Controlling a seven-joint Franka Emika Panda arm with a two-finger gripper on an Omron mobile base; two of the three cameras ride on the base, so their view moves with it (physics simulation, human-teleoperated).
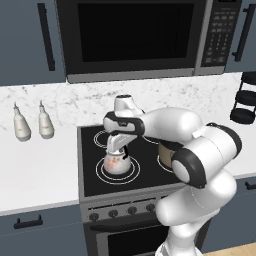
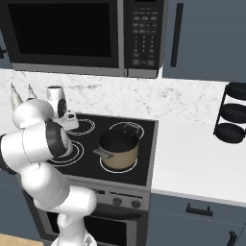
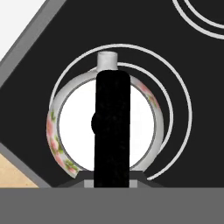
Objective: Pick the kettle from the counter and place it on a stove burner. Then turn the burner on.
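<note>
Directly under the gripper, on the front-left stove burner of the black cooktop, sat the kettle. You had the gripper clenched on its black arched handle, gripper above and kettle straight below. From the hand view, the handle ran as a dark bar down the middle of the white lid, with the short spout at the far end, so the kettle's long axis pointed away from the hand, along the line of the handle. The flowered body lay inside the two white rings, a little off centre, closer to one side of the outer ring than the other. Whether the base was already bearing on the glass I could not tell.

By my reading, placing was all but done, and what remained for you was to let go and lift straight up along that handle, then reach the knobs on the stove front, just below the kettle's burner.

To the right of the kettle, on the neighbouring burner, stood the tan pot, near but apart. The white countertop spread left of the cooktop, with two pale bottles against the backsplash; a microwave hung above the cooktop, and a black tiered rack stood well to its right.
</note>
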